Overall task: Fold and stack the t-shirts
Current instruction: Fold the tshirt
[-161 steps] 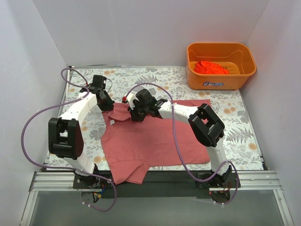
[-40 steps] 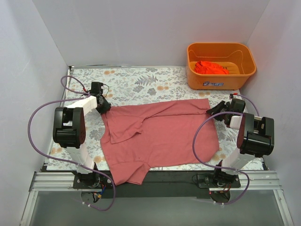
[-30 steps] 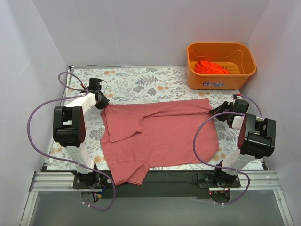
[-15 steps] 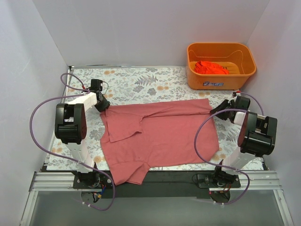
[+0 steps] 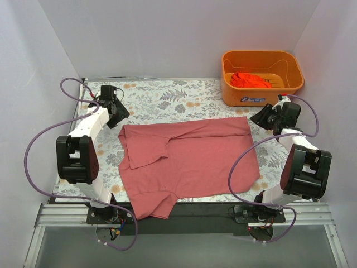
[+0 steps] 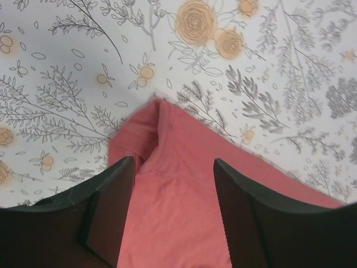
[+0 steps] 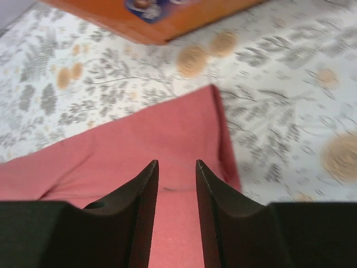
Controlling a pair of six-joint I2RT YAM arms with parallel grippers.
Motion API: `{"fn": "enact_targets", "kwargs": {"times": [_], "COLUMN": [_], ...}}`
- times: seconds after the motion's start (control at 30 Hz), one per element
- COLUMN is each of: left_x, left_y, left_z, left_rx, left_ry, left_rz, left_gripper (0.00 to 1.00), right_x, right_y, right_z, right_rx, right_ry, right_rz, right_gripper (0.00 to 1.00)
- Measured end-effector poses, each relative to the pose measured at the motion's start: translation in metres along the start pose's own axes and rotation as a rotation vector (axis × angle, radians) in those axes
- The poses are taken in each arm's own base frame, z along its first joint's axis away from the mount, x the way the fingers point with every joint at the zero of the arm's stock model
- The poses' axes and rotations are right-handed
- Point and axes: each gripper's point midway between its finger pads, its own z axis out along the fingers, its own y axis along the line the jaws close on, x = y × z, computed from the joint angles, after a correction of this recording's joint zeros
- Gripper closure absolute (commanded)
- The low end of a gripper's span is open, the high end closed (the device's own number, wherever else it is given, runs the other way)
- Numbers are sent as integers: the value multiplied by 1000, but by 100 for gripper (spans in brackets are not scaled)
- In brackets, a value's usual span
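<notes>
A dusty pink-red t-shirt [image 5: 189,159] lies spread on the flowered table, with one sleeve hanging over the near edge. My left gripper [image 5: 122,115] hangs just outside the shirt's far left corner. In the left wrist view that gripper [image 6: 174,162] is open, and the shirt corner [image 6: 167,128] lies below it, untouched. My right gripper [image 5: 259,118] hovers off the far right corner. In the right wrist view it [image 7: 176,163] is open with nothing between its fingers, above the shirt's edge [image 7: 167,128]. A brighter orange-red t-shirt [image 5: 251,80] lies crumpled in the basket.
The orange plastic basket [image 5: 262,96] stands at the back right of the table, and its wall [image 7: 162,22] shows in the right wrist view. White walls enclose the table on three sides. Purple cables loop beside both arms.
Both grippers have opened and let go of the shirt's far corners. They have drawn up and outward. The shirt now lies flat and stretched between those corners.
</notes>
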Motion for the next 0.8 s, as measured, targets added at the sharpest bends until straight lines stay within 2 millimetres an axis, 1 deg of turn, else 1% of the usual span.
{"fn": "enact_targets", "kwargs": {"times": [0.1,0.13,0.17,0.2,0.27,0.3,0.37,0.43,0.5,0.57,0.63,0.67,0.7,0.8], "left_x": [3,7,13,25,49,63,87,105,123,120,118,118,117,116], "left_y": [-13,-20,-25,-32,-38,-37,-28,-15,1,0,2,3,4,7], "left_z": [-23,-30,-34,-38,-35,-31,-17,-3,11,14,16,16,16,15], "left_rx": [44,65,82,100,120,120,96,57,10,22,29,35,41,49], "left_ry": [-19,-24,-22,-13,25,54,110,163,224,230,236,238,240,236], "left_rz": [20,35,49,74,104,115,114,100,71,28,-13,-32,-48,-74], "left_gripper": [49,53,54,55,58,60,61,61,61,62,62,62,62,62], "right_x": [-5,-2,2,7,16,21,29,39,49,56,60,63,59,50], "right_y": [29,37,46,53,63,67,68,63,51,39,22,18,11,-2], "right_z": [9,14,19,25,37,43,54,63,70,74,76,77,76,71], "right_rx": [-105,-140,-175,-208,-260,-280,-310,-320,-309,-291,-274,-275,-277,-283], "right_ry": [-5,4,16,29,52,63,71,81,92,98,89,91,75,22], "right_rz": [-34,-33,-31,-24,-2,14,55,102,151,194,244,269,287,317], "right_gripper": [61,61,61,61,60,59,59,59,58,58,58,58,58,58]}}
